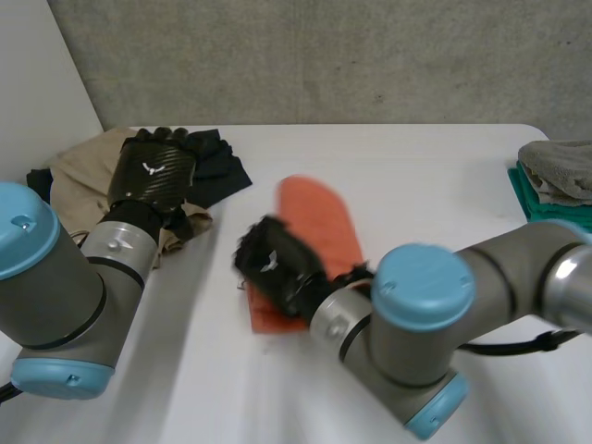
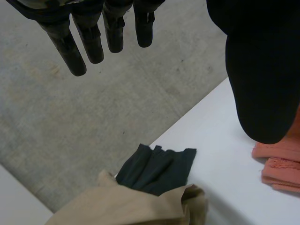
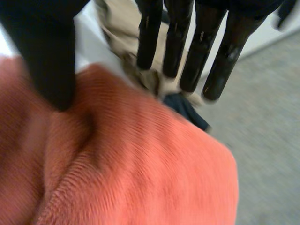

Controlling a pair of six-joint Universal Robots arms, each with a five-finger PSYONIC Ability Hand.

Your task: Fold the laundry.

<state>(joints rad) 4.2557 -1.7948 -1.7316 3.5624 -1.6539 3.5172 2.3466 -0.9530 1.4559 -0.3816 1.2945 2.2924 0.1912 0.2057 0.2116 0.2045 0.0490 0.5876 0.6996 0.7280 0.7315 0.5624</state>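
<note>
Both hands have straight, empty fingers; the right hand [image 1: 277,264] is over the near end of the orange towel [image 1: 319,222], whose long axis runs away across the table [image 1: 435,185], while the left hand [image 1: 153,176] hovers above a clothes pile [image 1: 79,171].

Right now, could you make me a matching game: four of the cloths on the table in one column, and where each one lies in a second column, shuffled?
1. orange cloth
2. beige cloth
3. dark cloth
4. grey cloth

A. on top of the green cloth at the table's right edge
B. tucked against the beige cloth's right side
C. heaped at the table's left end, below the left hand
D. mid-table, its near end under the right hand

Pairs: 1-D, 2-C, 3-B, 4-A.
</note>
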